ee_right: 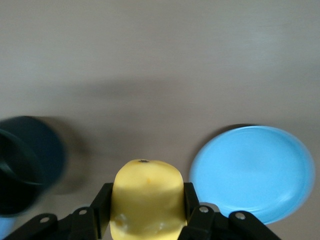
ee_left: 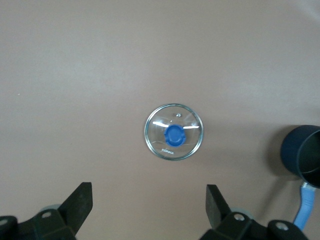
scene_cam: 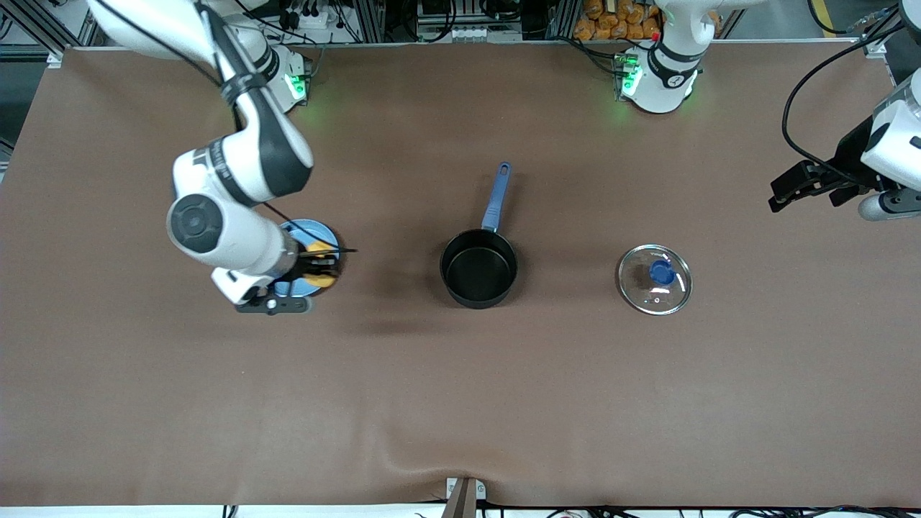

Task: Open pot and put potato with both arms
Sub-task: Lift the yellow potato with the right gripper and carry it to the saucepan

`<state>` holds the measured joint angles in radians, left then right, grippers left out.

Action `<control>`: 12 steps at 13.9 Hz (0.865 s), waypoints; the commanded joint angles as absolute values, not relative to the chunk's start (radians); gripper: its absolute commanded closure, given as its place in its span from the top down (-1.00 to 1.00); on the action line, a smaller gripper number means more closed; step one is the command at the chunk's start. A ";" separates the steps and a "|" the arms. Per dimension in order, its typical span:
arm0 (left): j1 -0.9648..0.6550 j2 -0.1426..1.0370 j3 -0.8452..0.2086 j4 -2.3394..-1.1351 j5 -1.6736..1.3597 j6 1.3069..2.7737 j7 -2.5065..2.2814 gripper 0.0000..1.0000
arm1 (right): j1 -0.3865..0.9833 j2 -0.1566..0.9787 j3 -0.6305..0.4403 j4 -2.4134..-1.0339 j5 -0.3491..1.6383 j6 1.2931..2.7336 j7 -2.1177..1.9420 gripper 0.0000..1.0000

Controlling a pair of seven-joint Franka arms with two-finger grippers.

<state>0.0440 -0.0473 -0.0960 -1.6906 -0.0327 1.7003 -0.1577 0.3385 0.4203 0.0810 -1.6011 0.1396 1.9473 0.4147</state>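
potato (ee_right: 146, 197): yellow, clamped between the right hand's (scene_cam: 321, 265) fingers, up in the air over the blue plate (scene_cam: 314, 234); the wrist view shows the plate bare, so the potato looks lifted clear of it.
pot (scene_cam: 478, 269): open and empty, mid-desk, toward the left arm's end from the right hand; long blue handle (scene_cam: 496, 196) points at the robots' bases.
lid (scene_cam: 654, 279): already off, flat on the desk, blue knob (scene_cam: 661, 272) up, well apart from the pot, further toward the left arm's end.
right hand: closed onto the potato, both fingers pressing its sides, grip looks square.
left hand (ee_left: 149, 202): fingers spread wide, nothing between them, hanging high over the desk at its own end, lid below it in its wrist view; this arm waits.
step: opening looks done; carry of the potato to the pot is the step in hand, drop not yet made.
next move: my read, right hand travels sideways toward the pot, stays high enough to pass the rim, centres over the black bowl, then releases.
in the way: bare brown desk (scene_cam: 460, 403) between plate and pot, nothing blocks the path that I can see.
watch: handle sits on the base side of the pot, off the straight path; left hand and lid well apart from the drop spot.
risk: release off-centre and the potato may clip the rim and roll off.
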 commanded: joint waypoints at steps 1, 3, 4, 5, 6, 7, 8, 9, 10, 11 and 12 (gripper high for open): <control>0.054 -0.032 -0.101 -1.654 -0.063 1.675 -0.143 1.00 | 0.461 0.558 0.066 -1.438 0.158 1.933 0.617 -1.00; 0.052 -0.028 -0.100 -1.649 -0.069 1.672 -0.130 1.00 | 0.541 0.668 0.067 -1.288 0.155 1.933 0.797 -1.00; 0.049 -0.028 -0.101 -1.649 -0.069 1.672 -0.132 1.00 | 0.581 0.708 0.064 -1.244 0.152 1.934 0.857 -1.00; 0.048 -0.028 -0.103 -1.649 -0.068 1.672 -0.132 1.00 | 0.598 0.724 0.064 -1.233 0.153 1.959 0.882 -1.00; 0.049 -0.028 -0.104 -1.649 -0.066 1.672 -0.132 1.00 | 0.626 0.736 0.066 -1.233 0.153 2.007 0.899 -1.00; 0.052 -0.028 -0.103 -1.649 -0.066 1.672 -0.132 1.00 | 0.653 0.756 0.066 -1.232 0.153 2.055 0.931 -1.00; 0.052 -0.026 -0.103 -1.649 -0.066 1.672 -0.130 1.00 | 0.670 0.773 0.066 -1.232 0.153 2.100 0.955 -1.00; 0.052 -0.026 -0.103 -1.649 -0.063 1.672 -0.130 1.00 | 0.686 0.794 0.064 -1.230 0.153 2.133 0.960 -1.00; 0.052 -0.026 -0.103 -1.649 -0.061 1.672 -0.130 1.00 | 0.701 0.816 0.064 -1.227 0.153 2.164 0.962 -1.00; 0.051 -0.025 -0.103 -1.649 -0.060 1.672 -0.130 1.00 | 0.710 0.834 0.064 -1.224 0.153 2.187 0.963 -1.00; 0.051 -0.025 -0.103 -1.649 -0.060 1.672 -0.130 1.00 | 0.721 0.844 0.063 -1.224 0.152 2.190 0.969 -1.00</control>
<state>0.0442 -0.0394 -0.1001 -1.6804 -0.0465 1.6966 -0.1550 0.6983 0.7978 0.0770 -1.2761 0.1422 2.1857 0.9501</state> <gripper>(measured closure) 0.000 0.388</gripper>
